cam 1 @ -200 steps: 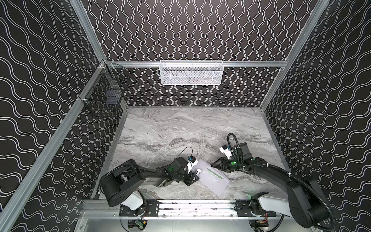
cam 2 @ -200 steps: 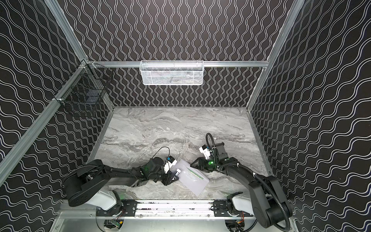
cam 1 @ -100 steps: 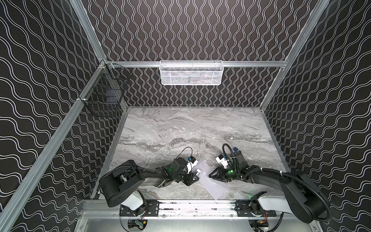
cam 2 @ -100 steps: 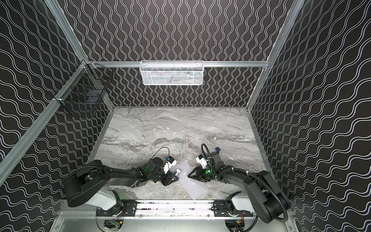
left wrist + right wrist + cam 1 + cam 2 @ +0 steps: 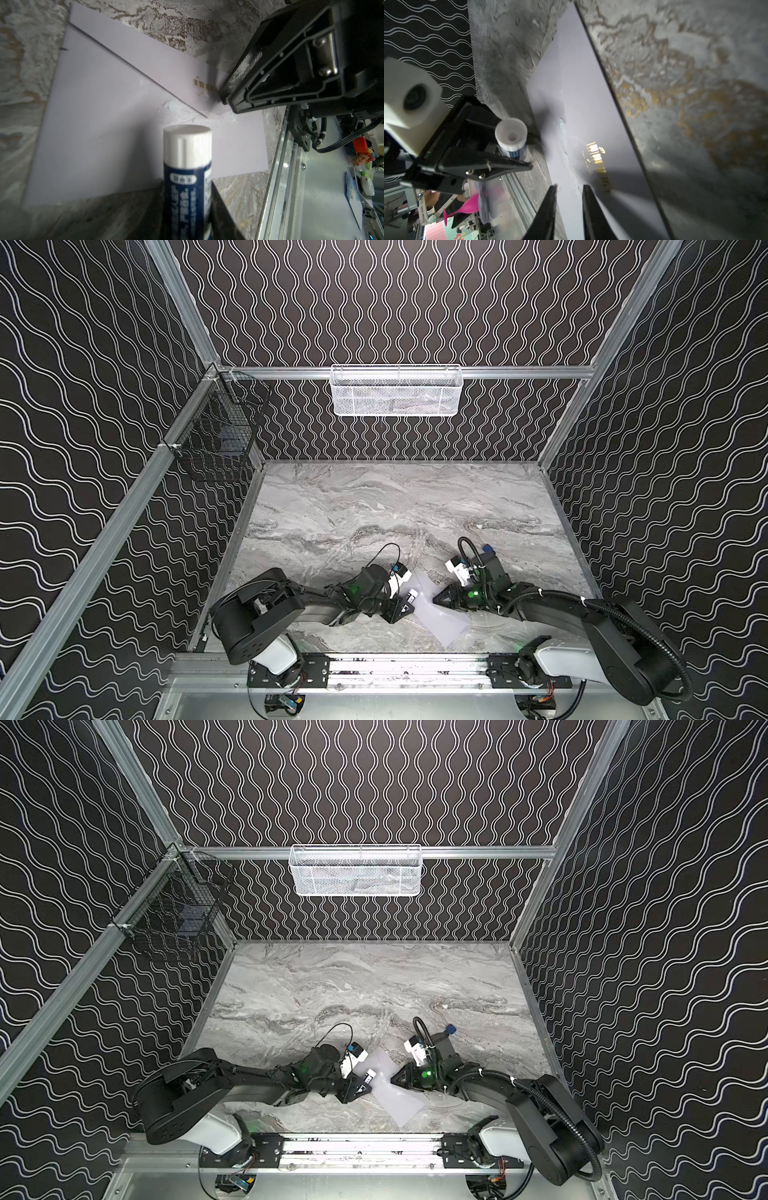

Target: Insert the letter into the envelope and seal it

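The pale lavender envelope (image 5: 438,616) (image 5: 397,1096) lies flat near the table's front edge, between both grippers. Its dark printed mark (image 5: 204,86) (image 5: 596,153) and dried glue smears show in the wrist views. My left gripper (image 5: 405,605) (image 5: 360,1088) (image 5: 187,186) is shut on a blue glue stick (image 5: 187,149) (image 5: 511,135) with a white cap, at the envelope's left edge. My right gripper (image 5: 435,600) (image 5: 394,1079) (image 5: 569,188) rests its tips on the envelope (image 5: 581,99) near the mark, jaws a narrow gap apart with nothing between them. The letter is hidden.
The grey marble table (image 5: 395,510) stretches behind the arms. A white mesh basket (image 5: 395,389) hangs on the back wall and a black wire basket (image 5: 220,439) on the left wall. A metal rail (image 5: 395,664) runs along the front edge, close to the envelope.
My right gripper has come forward and down onto the envelope's right side, and its jaws have narrowed. The left arm has held still with the glue stick.
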### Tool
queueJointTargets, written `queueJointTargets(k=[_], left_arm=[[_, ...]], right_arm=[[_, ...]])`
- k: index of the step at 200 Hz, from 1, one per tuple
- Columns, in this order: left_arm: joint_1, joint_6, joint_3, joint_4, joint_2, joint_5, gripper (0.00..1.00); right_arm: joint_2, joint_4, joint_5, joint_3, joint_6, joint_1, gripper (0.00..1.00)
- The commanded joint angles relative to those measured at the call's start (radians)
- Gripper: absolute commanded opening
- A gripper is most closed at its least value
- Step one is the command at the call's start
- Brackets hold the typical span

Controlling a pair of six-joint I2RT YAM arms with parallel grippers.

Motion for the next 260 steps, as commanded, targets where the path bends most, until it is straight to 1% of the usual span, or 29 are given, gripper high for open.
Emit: queueJointTargets(k=[1, 26, 49, 84, 133, 151, 164, 184, 206, 217, 231, 260], left_arm=[[0.003, 0.013, -0.006, -0.123, 0.016, -0.024, 0.00], [0.003, 0.015, -0.004, -0.120, 0.020, -0.018, 0.00], [0.003, 0.016, -0.004, -0.120, 0.020, -0.017, 0.00], [0.003, 0.013, -0.007, -0.113, 0.020, -0.017, 0.00], [0.003, 0.015, -0.010, -0.121, 0.008, -0.019, 0.00], [0.003, 0.013, -0.012, -0.118, 0.006, -0.019, 0.00], [0.003, 0.013, -0.014, -0.116, 0.004, -0.021, 0.00], [0.003, 0.012, -0.018, -0.121, -0.001, -0.022, 0.00], [0.003, 0.018, -0.013, -0.130, -0.007, -0.024, 0.00], [0.003, 0.021, -0.009, -0.131, -0.002, -0.021, 0.00], [0.003, 0.028, 0.000, -0.135, 0.009, -0.018, 0.00], [0.004, 0.035, 0.013, -0.140, 0.020, -0.012, 0.00]], right_arm=[[0.038, 0.042, 0.019, 0.013, 0.014, 0.001, 0.18], [0.124, 0.075, -0.003, 0.027, 0.018, 0.011, 0.13], [0.172, 0.050, 0.018, 0.052, 0.009, 0.045, 0.10], [0.186, 0.033, 0.043, 0.060, 0.012, 0.072, 0.08], [0.218, 0.045, 0.043, 0.058, 0.024, 0.074, 0.08], [0.198, 0.015, 0.025, 0.083, 0.016, 0.074, 0.07], [0.131, -0.055, 0.020, 0.133, 0.003, 0.075, 0.07], [0.005, -0.131, 0.075, 0.167, -0.008, 0.075, 0.08], [-0.062, -0.103, 0.124, 0.124, 0.022, 0.075, 0.08], [-0.068, -0.089, 0.157, 0.106, 0.033, 0.077, 0.08], [-0.053, -0.088, 0.198, 0.092, 0.019, 0.078, 0.07], [0.023, -0.041, 0.205, 0.068, 0.010, 0.092, 0.06]])
